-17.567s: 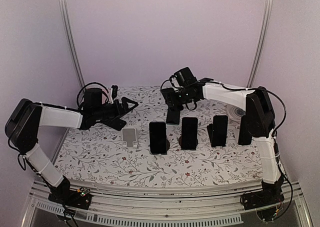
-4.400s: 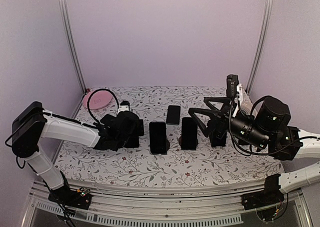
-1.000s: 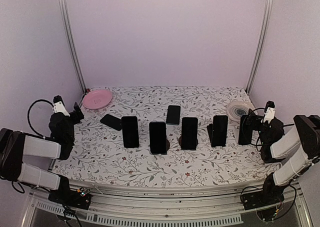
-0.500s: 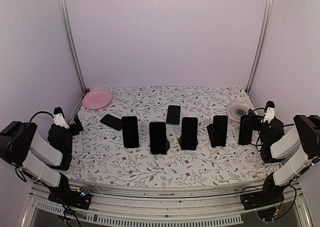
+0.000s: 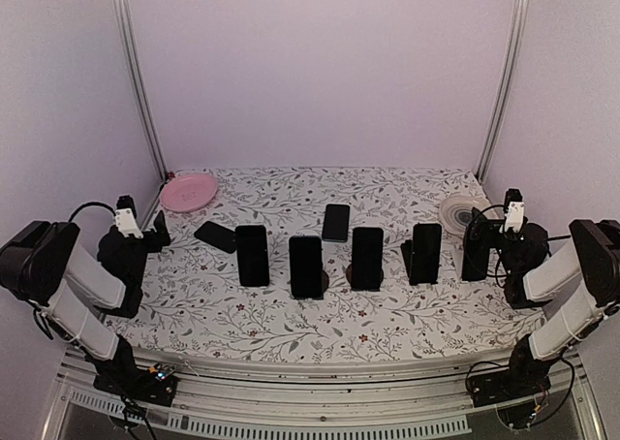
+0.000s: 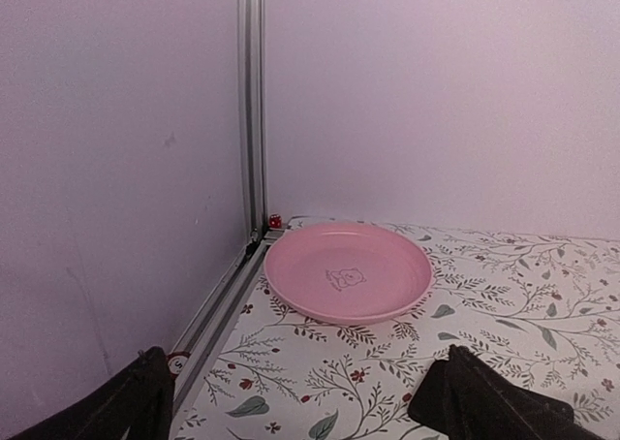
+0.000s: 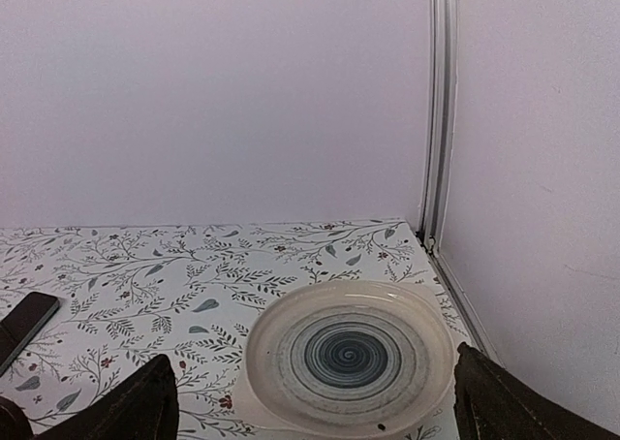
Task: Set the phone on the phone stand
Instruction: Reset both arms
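Note:
Several dark phones stand upright on phone stands in a row across the table, from the leftmost phone [image 5: 253, 256] to the rightmost phone [image 5: 475, 251]. One more phone [image 5: 215, 236] lies flat at the left. Another flat phone [image 5: 336, 222] [image 7: 24, 324] lies behind the row. My left gripper [image 5: 157, 233] [image 6: 300, 411] is open and empty at the table's left edge, pointing at a pink plate. My right gripper [image 5: 481, 229] [image 7: 315, 411] is open and empty at the right edge, close beside the rightmost phone. Only the dark fingertips [image 6: 484, 406] [image 7: 499, 401] show in the wrist views.
A pink plate [image 5: 189, 190] [image 6: 347, 270] sits in the back left corner by a metal frame post [image 6: 252, 101]. A white plate with a blue swirl [image 5: 463, 210] [image 7: 351, 353] sits at the back right near another post [image 7: 441, 101]. Both arms are folded low at the table's sides.
The left arm has folded closer to its base, and its wrist has swung well left towards the pink plate. The right wrist has shifted slightly up. The phones have not moved.

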`<control>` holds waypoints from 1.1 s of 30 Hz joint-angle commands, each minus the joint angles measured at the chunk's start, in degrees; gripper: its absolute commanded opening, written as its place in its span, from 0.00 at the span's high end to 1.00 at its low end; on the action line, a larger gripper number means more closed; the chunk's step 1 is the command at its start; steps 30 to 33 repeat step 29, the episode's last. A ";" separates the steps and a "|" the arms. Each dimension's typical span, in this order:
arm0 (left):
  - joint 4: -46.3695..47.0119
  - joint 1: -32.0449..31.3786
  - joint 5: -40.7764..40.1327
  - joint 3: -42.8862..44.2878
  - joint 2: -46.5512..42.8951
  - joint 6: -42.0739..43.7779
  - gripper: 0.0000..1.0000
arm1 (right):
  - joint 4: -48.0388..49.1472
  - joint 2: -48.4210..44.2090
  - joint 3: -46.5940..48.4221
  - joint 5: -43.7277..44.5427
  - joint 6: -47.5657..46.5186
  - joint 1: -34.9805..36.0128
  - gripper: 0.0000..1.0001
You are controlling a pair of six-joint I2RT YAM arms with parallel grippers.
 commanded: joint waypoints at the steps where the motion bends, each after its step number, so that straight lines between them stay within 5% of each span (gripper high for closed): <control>1: -3.89 -0.24 -0.04 3.02 0.58 1.19 0.03 | -1.54 0.78 0.67 -2.39 -1.63 0.42 0.01; 33: -4.48 -1.78 -2.80 3.83 0.92 2.26 0.03 | -1.81 0.78 0.80 -2.44 -1.55 0.39 0.01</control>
